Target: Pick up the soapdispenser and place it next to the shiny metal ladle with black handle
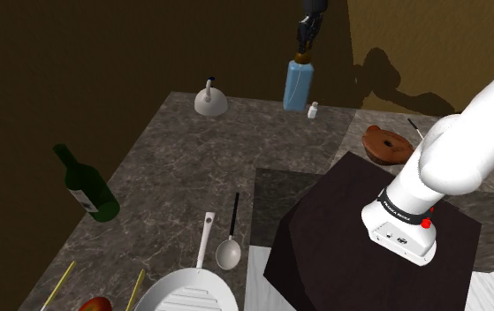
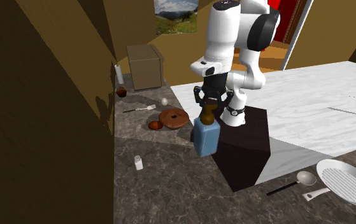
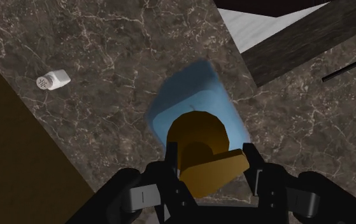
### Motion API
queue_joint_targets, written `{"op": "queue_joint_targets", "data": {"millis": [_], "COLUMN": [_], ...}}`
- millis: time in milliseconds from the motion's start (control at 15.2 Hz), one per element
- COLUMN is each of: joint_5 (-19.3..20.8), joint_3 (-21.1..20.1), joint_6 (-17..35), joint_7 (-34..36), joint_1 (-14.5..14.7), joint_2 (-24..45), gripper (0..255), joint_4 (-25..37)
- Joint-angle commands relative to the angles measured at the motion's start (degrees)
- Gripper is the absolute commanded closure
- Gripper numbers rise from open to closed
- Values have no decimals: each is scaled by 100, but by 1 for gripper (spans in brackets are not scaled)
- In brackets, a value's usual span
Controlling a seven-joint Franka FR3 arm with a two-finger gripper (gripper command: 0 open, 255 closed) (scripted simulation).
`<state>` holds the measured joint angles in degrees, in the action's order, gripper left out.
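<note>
Shoulder view, read left to right. A dark stone counter [image 1: 174,168] with pale veins runs between plain brown walls [image 1: 77,62].

At the far left we see a dark green bottle [image 1: 86,185] standing upright on the stone. Next is a white dome [image 1: 210,102] with a short stem, set at the counter's far edge. A white ribbed pan [image 1: 192,292] sits at the near edge. The ladle [image 1: 229,252] lies just beside the pan, its shiny bowl toward us and its black handle pointing away.

The dispenser [image 1: 297,84] has a blue body and a brown pump [image 3: 199,137]. It is held upright above the counter, clear of the wall and well apart from the ladle. Its base does not touch the stone. The gripper [image 1: 305,51] comes straight down on it. In the wrist view the fingers [image 3: 255,172] are drawn in narrow and clasp the pump from both sides.

A small white shaker [image 1: 313,109] lies just beside the dispenser. A brown dish [image 1: 386,144] follows. Last is the dark stand [image 1: 342,238], which carries the white arm [image 1: 466,150].

In the second exterior view we note a white veined slab [image 2: 335,95] beyond the stand. A brown box [image 2: 144,67] stands at the counter's end, and a landscape picture [image 2: 176,13] hangs on the wall.
</note>
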<state>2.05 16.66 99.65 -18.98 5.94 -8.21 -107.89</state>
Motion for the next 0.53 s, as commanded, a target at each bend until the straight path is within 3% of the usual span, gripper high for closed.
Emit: {"op": "queue_joint_targets", "data": {"millis": [0, 462], "joint_5": [-11, -124], "joint_3": [-163, -670], "joint_6": [134, 494], "joint_7": [292, 1175], "joint_1": [119, 521], "joint_2": [-49, 146], "gripper": [255, 255], "joint_4": [-179, -358]}}
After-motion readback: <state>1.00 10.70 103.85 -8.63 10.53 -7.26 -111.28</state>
